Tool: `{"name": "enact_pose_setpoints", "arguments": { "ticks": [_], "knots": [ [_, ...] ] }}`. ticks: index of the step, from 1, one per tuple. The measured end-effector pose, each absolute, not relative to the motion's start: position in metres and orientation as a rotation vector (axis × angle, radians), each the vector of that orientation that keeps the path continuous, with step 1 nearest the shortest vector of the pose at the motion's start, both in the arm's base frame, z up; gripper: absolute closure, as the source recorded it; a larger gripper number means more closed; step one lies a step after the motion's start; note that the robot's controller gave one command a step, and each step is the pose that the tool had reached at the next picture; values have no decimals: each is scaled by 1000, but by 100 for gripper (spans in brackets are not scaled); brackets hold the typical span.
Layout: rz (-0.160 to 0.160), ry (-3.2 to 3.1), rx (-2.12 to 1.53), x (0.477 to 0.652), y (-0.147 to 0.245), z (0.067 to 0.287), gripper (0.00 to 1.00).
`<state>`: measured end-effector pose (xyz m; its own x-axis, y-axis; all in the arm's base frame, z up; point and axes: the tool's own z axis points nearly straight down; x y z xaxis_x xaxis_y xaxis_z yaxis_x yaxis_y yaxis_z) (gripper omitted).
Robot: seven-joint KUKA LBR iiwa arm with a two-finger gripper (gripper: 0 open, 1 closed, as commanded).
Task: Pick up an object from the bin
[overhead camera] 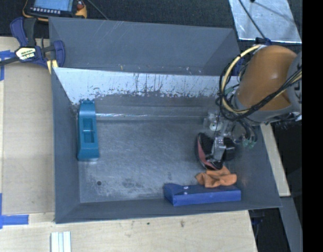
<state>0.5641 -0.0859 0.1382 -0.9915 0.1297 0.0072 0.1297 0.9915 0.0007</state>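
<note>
Grey metal makes the floor of the bin (145,156), and only a few things lie on it. Closest to the front wall is a long blue bar (203,195), lying left to right. Just behind it sits a crumpled orange thing (217,179), touching the bar. Just behind that, on the right side of the floor, is a small black and red thing (204,150). It looks longer from front to back. The hand (219,152) is low over its right part. I cannot tell if the hand is open or closed, or if it holds anything. I think the next move is straight down, not sideways. Further back on the left lies a blue block (87,131), well apart from the hand.
</note>
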Motion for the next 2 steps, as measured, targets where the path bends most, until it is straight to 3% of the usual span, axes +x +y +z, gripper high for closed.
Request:
{"name": "enact_pose_setpoints", "arguments": {
  "ticks": [1,2],
  "knots": [
    [0,-3134,-252,555,-33,151,100],
    [0,-3134,-252,555,-33,151,0]
  ]
}}
